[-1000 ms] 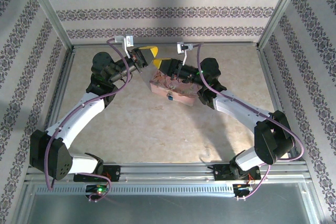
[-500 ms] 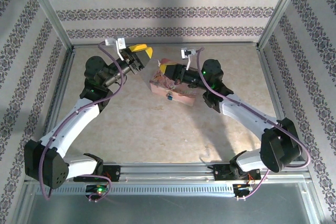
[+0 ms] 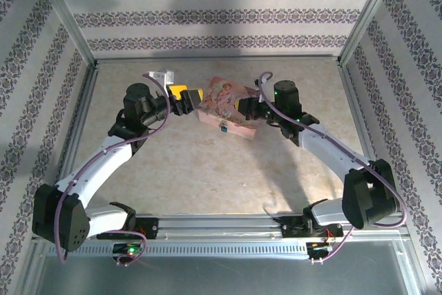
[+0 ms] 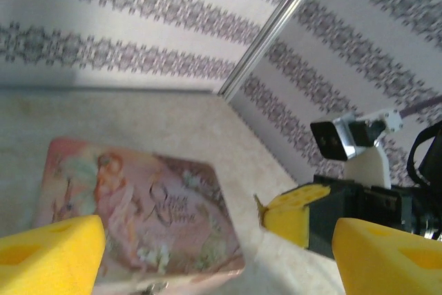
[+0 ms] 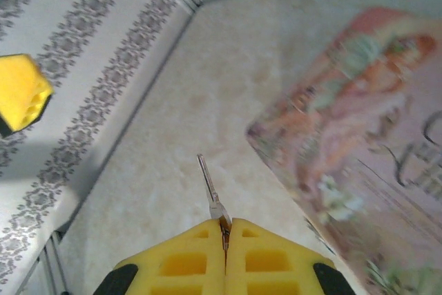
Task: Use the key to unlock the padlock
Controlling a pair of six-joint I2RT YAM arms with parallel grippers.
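Note:
The pink floral box (image 3: 224, 105) lies at the back middle of the table, with the tiny padlock (image 3: 223, 128) at its near edge. My left gripper (image 3: 185, 94) hovers just left of the box, open, with nothing between its yellow fingers (image 4: 48, 253). My right gripper (image 5: 225, 229) is shut on the key (image 5: 209, 188), whose thin blade sticks out ahead over bare table. It sits at the box's far right side (image 3: 242, 103). The left wrist view has the box lid (image 4: 138, 205) below and the right gripper's yellow finger (image 4: 297, 215) beyond it.
Patterned walls and metal frame posts (image 3: 90, 63) close in the back and both sides. Bare beige table (image 3: 207, 170) stretches from the box to the arm bases. The right arm's camera (image 4: 338, 139) shows ahead of my left gripper.
My left gripper has opened and shifted down beside the box's left end. The right gripper, still shut on the key, has drawn back to the right, uncovering the box lid.

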